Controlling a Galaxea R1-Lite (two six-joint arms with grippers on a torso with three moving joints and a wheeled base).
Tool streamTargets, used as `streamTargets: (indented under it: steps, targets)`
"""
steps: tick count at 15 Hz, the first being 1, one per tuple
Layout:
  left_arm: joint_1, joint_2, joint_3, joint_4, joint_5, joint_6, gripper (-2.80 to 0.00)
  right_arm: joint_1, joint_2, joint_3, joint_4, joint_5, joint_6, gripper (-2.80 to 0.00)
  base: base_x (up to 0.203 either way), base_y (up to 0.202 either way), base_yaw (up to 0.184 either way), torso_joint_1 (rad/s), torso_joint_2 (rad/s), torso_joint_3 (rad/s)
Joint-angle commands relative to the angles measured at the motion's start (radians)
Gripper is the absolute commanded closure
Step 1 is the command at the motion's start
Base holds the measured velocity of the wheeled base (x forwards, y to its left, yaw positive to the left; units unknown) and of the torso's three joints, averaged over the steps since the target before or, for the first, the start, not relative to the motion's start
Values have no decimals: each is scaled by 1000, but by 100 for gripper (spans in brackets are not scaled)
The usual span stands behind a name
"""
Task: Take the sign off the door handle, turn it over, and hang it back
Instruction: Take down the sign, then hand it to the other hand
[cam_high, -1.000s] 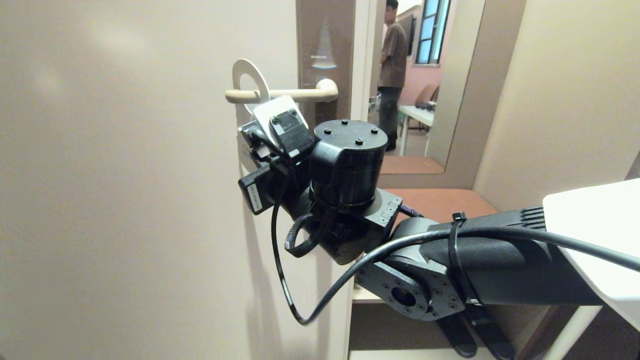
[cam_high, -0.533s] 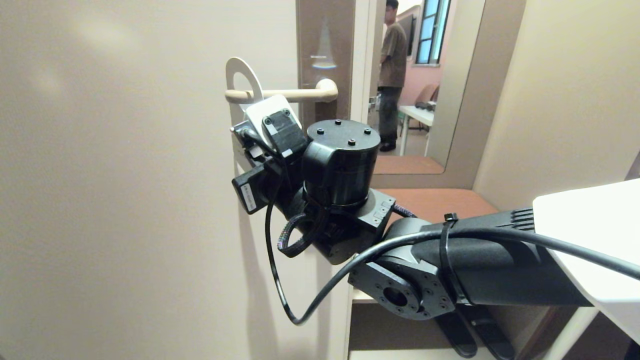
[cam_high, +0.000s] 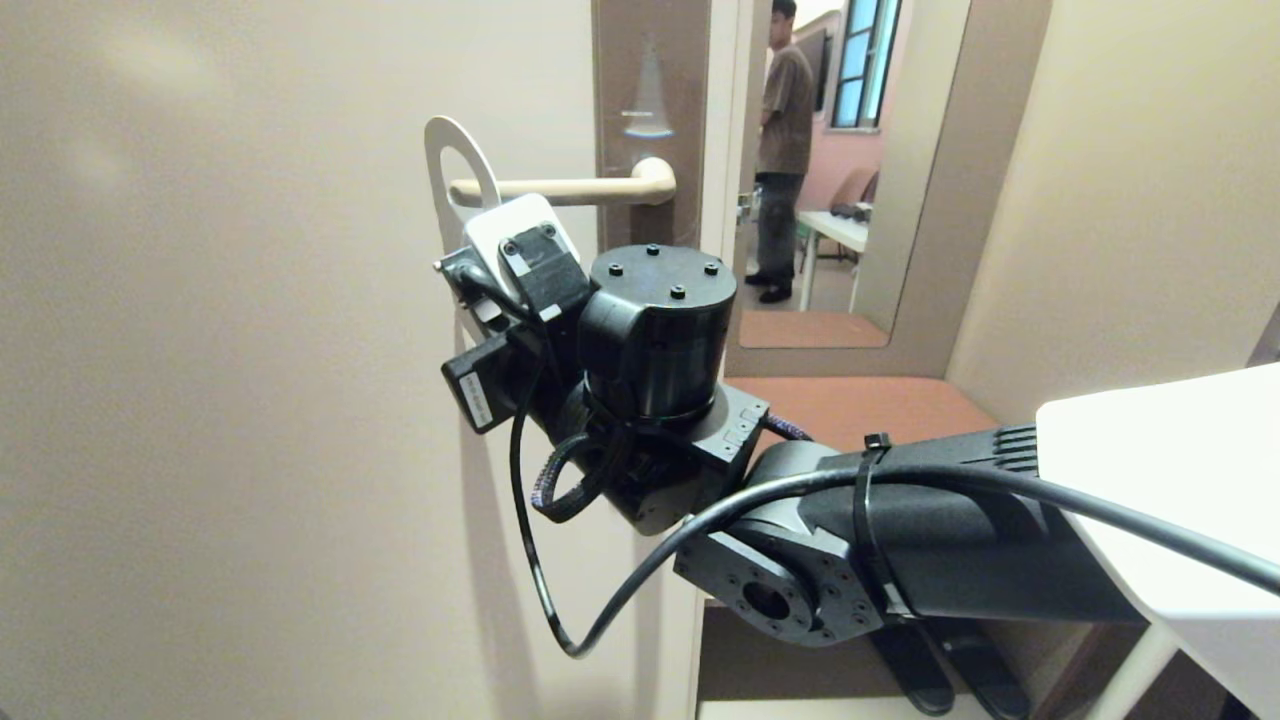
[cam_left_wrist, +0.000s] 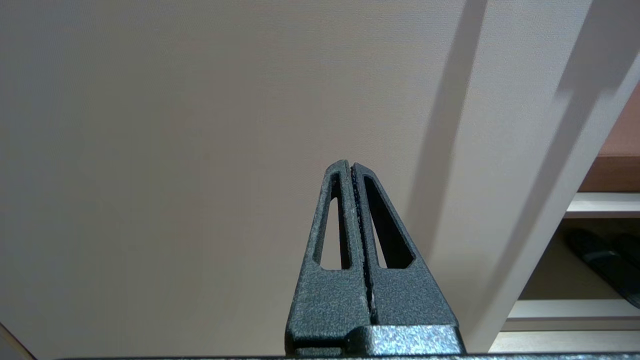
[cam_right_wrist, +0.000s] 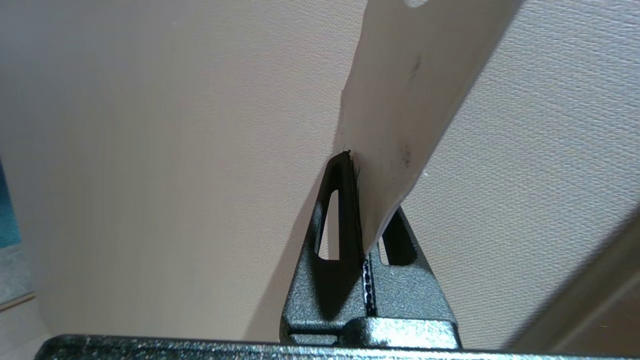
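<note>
White card is sitting pinched in the right claw (cam_right_wrist: 357, 210), pressed together on the lower edge of the sign (cam_right_wrist: 405, 90). In the head view the sign's loop (cam_high: 447, 170) is ringing just the free tip of the door handle (cam_high: 570, 188), nearly off. I am judging the slide should run straight along the lever, away from the backplate (cam_high: 650, 90), without twisting the card. Left claw (cam_left_wrist: 352, 210) is idling pressed together, facing the door (cam_left_wrist: 175, 125).

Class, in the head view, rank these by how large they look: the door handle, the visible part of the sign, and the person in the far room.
1. Person, though farthest away.
2. Door handle and visible sign: too alike to rank; the arm hides the sign's lower part.
</note>
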Motion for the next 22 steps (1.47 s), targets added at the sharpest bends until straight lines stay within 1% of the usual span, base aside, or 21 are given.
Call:
streamTargets:
  steps: [1, 8, 11, 15, 18, 22]
  targets:
    - [0, 0, 0, 0, 1, 0, 0, 10, 3, 1, -4, 1, -1, 0, 0, 0, 0, 0, 0, 0]
    - [0, 0, 0, 0, 1, 0, 0, 27, -4, 15, -6, 4, 1, 0, 0, 0, 0, 0, 0, 0]
    - [0, 0, 0, 0, 1, 0, 0, 27, -23, 46, -6, 16, 2, 0, 0, 0, 0, 0, 0, 0]
    - [0, 0, 0, 0, 1, 0, 0, 27, -77, 129, -6, 93, 3, 0, 0, 0, 0, 0, 0, 0]
    - [0, 0, 0, 0, 1, 0, 0, 27, -127, 195, -7, 112, 4, 0, 0, 0, 0, 0, 0, 0]
    - [0, 0, 0, 0, 1, 0, 0, 25, -220, 324, -7, 172, 5, 0, 0, 0, 0, 0, 0, 0]
